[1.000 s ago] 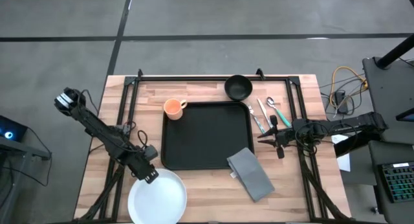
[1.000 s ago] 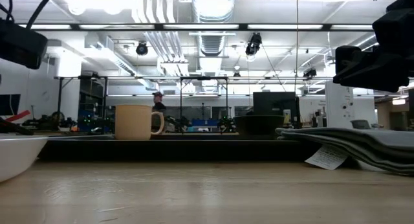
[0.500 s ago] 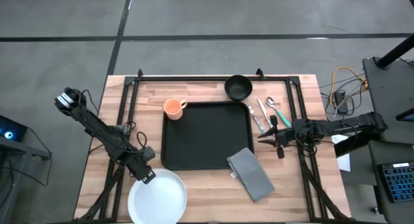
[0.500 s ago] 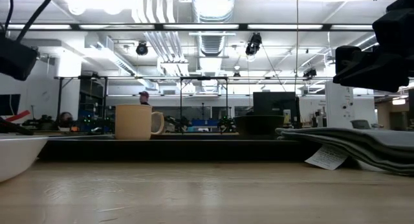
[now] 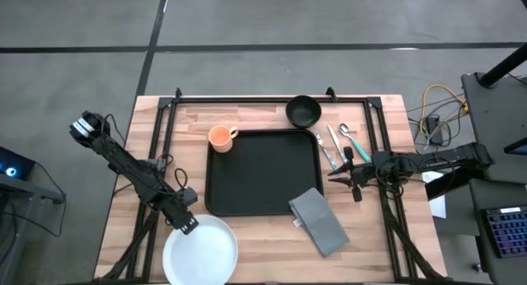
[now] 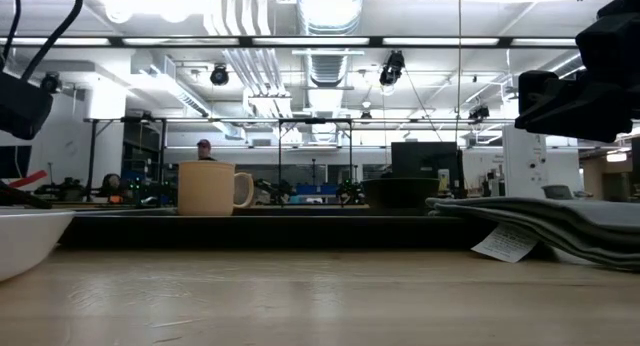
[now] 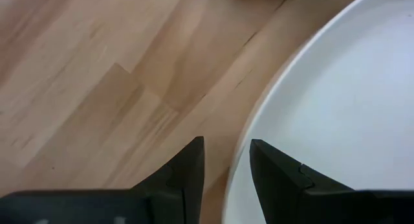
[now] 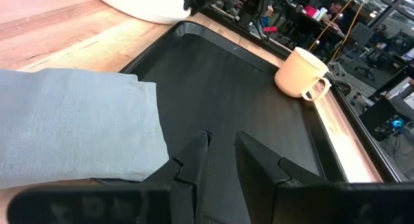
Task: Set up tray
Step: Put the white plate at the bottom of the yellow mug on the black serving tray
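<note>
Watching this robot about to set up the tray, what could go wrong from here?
The left gripper hangs with its jaws a little apart over the white plate's rim; a shallow pinch might let the plate slip. The grey napkin overlaps the tray's corner, and the mug sits at its far-left corner, so items moved in could bump either.

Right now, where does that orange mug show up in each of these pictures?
High view: the mug at the tray's far left corner.
Low view: left of centre, behind the tray.
Left wrist view: not in it.
Right wrist view: upper right.
Shared landmark: the tray.
</note>
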### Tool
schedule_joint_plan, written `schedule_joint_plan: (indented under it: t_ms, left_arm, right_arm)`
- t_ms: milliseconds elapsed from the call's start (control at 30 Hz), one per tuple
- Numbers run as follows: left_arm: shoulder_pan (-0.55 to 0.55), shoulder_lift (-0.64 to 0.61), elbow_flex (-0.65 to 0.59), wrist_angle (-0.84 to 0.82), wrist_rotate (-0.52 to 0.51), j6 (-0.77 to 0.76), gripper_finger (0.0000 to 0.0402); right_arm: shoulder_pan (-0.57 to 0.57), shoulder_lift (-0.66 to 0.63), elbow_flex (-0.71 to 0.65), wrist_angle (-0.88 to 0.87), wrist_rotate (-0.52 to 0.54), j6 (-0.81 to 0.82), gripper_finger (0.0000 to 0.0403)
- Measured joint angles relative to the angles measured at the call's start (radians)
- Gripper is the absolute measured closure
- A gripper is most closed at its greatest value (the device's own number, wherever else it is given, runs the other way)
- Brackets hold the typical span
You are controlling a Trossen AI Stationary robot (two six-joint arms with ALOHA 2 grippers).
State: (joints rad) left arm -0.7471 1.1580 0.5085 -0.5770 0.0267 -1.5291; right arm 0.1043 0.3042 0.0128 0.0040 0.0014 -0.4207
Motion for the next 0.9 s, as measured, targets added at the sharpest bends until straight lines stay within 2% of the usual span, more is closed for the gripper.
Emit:
schedule_joint_plan:
  t_ms: [500,600,800,900]
  left_arm:
    - [0.000,0.000,-0.012,0.055,0.005,0.000,0.0300]
    - [0.000,0.010,-0.016,0.060,0.005,0.000,0.0321]
    - [0.001,0.048,-0.016,0.113,0.026,0.008,0.0386]
    - [0.000,0.048,-0.016,0.117,0.028,0.009,0.0397]
  right_arm:
    - [0.000,0.000,0.000,0.000,0.000,-0.001,0.0335]
    - [0.000,0.000,0.000,0.000,0.000,0.000,0.0335]
    - [0.000,0.000,0.000,0.000,0.000,-0.001,0.0335]
    - [0.000,0.000,0.000,0.000,0.000,0.000,0.0335]
